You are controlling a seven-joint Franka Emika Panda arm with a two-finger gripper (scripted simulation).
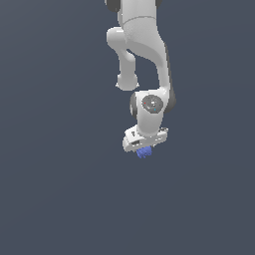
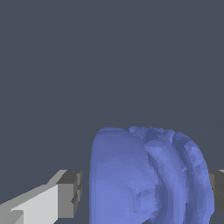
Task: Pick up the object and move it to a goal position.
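Blue-violet object in the tool
The tool (image 1: 144, 150) is open around the ridged object (image 1: 144, 153), its fingers (image 2: 69, 194) on either side of it.

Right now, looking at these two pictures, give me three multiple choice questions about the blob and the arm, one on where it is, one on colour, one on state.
1. Where is the object in the exterior view?
A. directly under the gripper
B. far off at the exterior view's left
C. on top of the arm

2. What colour is the object?
A. red
B. blue-violet
C. green

3. How do the jaws stand in the wrist view?
A. one finger on each side of the object
B. both on one side of it
C. neither in view

Answers: 1 A, the blob pokes out just below the white gripper. 2 B, both views show it blue-violet. 3 A, a grey pad shows at each flank of the blob.
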